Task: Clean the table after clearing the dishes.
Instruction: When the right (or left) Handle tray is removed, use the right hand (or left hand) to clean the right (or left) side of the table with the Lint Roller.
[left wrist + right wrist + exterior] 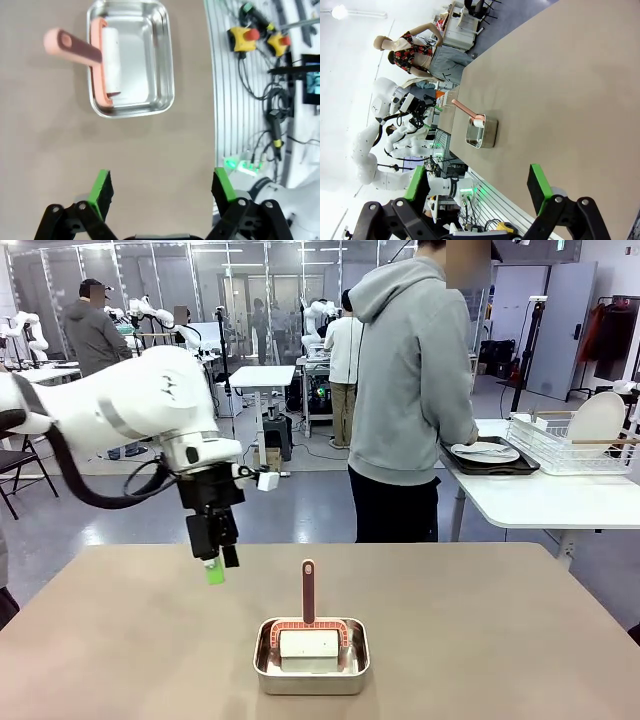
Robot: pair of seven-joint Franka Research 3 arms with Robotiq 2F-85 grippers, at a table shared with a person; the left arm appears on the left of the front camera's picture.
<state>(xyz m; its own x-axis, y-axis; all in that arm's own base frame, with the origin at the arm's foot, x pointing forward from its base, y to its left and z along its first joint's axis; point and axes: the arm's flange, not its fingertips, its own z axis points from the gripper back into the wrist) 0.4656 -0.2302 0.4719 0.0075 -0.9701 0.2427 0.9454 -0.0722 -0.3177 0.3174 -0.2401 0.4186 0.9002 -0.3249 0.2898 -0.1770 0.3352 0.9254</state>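
Left gripper (215, 565), at the end of the white left arm (110, 405), hangs fingers-down over the left part of the wide tan-brown matte table (500, 610), clear of the surface and grasping nothing, though from the front its jaws stand edge-on and their gap cannot be read; near the table's front middle sits a shiny rectangular metal pan (345, 665), and in it stands a cleaning roller (309, 642) with a white roll and a terracotta-pink handle rising upright above the rim; at the far side a person in a grey hooded top (410, 370) faces right toward a smaller white-topped table (520, 502), where a round white plate (485, 451) lies on a dark brown tray (500, 468), just beside a white wire dish rack (560, 452) that holds a pale round dish (597, 418) on edge. From the left wrist, the black fingers with green pads (101, 187) stand wide apart, released, with plain tabletop between them; the metal pan lies farther on, the cleaning roller laid along one side of it with the handle jutting out over the rim; past the table's edge runs a ribbed grey base (220, 100) carrying cables and two yellow boxes (242, 39) with red buttons. From the right wrist, the right gripper (477, 182) is likewise spread open and empty, held above the table; the metal pan with the cleaning roller stands well apart from it, and beyond the pan the left arm shows near the table's far edge.
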